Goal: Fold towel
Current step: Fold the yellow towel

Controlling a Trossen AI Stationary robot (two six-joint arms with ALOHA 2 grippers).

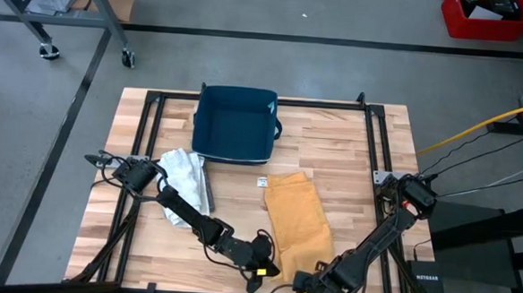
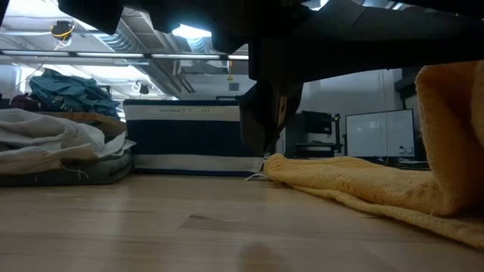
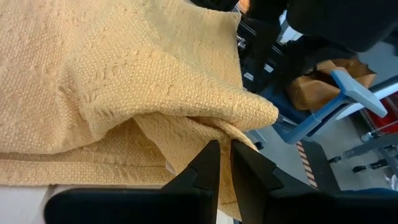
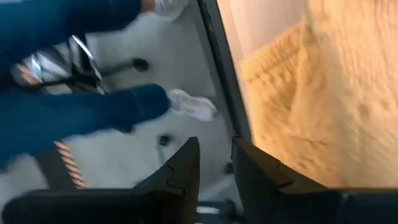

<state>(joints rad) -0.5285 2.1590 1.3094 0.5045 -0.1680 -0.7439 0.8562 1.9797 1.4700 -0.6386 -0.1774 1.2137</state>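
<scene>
1. Wood table (image 1: pixel 350 160): I see the yellow towel (image 1: pixel 298 222) near the front edge, below the blue basket (image 1: pixel 236 123).
2. Left gripper (image 3: pixel 224 163) pinches towel; right gripper (image 4: pixel 216 163) narrow, gripping nothing I can see.
3. Only the right wrist view shows a person's blue-clad legs (image 4: pixel 74 112).

"NETGEAR" on black box (image 1: pixel 425 279)

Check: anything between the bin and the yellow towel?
Only a small white tag on bare table, per the high view, between bin and towel.

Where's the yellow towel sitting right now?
High view: the yellow towel lies right of centre on the table, near edge by both grippers, below the blue basket.
</scene>
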